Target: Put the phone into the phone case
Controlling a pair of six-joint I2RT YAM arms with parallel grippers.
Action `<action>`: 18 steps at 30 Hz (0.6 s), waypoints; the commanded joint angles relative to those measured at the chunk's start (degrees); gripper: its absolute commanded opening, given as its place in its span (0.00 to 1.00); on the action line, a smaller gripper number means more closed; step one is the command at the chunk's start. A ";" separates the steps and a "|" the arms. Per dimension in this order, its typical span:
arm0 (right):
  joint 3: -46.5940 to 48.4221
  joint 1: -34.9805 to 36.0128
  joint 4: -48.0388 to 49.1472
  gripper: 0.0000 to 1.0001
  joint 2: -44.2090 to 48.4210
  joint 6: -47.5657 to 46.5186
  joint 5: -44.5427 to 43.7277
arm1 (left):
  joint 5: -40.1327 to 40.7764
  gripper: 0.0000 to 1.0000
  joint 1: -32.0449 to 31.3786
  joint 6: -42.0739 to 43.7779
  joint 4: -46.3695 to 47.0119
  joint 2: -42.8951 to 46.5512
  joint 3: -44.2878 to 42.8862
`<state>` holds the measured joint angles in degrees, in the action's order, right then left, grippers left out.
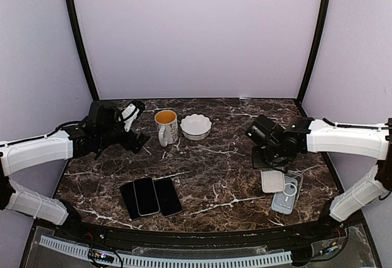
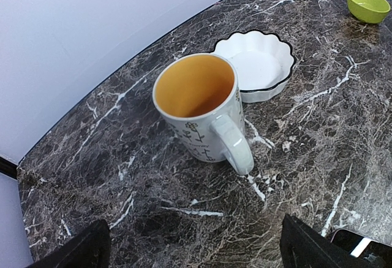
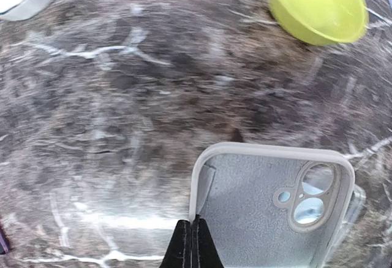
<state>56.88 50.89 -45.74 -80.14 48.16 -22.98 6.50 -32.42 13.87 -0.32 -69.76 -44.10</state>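
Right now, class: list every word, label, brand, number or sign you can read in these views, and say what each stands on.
None can be read.
The mug carries dark flower drawings and perhaps small marks, too small to read.
The phones and the grey phone case show no lettering.

Pale lavender walls (image 1: 196,35) enclose a dark marble-patterned table (image 1: 214,182) with white veins; black posts (image 1: 78,41) mark the back corners.

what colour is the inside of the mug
The mug is orange inside; left wrist view shows it best.
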 commanded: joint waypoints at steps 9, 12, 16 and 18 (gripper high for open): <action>15.90 8.69 12.11 0.00 -23.81 -1.18 4.74 | -0.40 0.99 -0.19 -0.16 -0.60 0.72 -0.72; 16.75 8.67 12.55 0.00 -25.93 -1.87 5.53 | -0.27 0.99 -0.20 -0.16 -0.49 0.84 -0.65; 18.88 9.58 10.26 0.31 -27.35 -2.72 4.71 | -0.52 0.99 -0.25 -0.32 -0.62 0.87 -0.80; 21.09 11.03 7.98 0.44 -28.37 -3.23 2.74 | -0.53 0.99 -0.19 -0.45 -0.61 0.97 -0.81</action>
<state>73.58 59.64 -35.29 -107.31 46.09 -17.82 6.46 -32.42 13.82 -0.32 -69.76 -44.10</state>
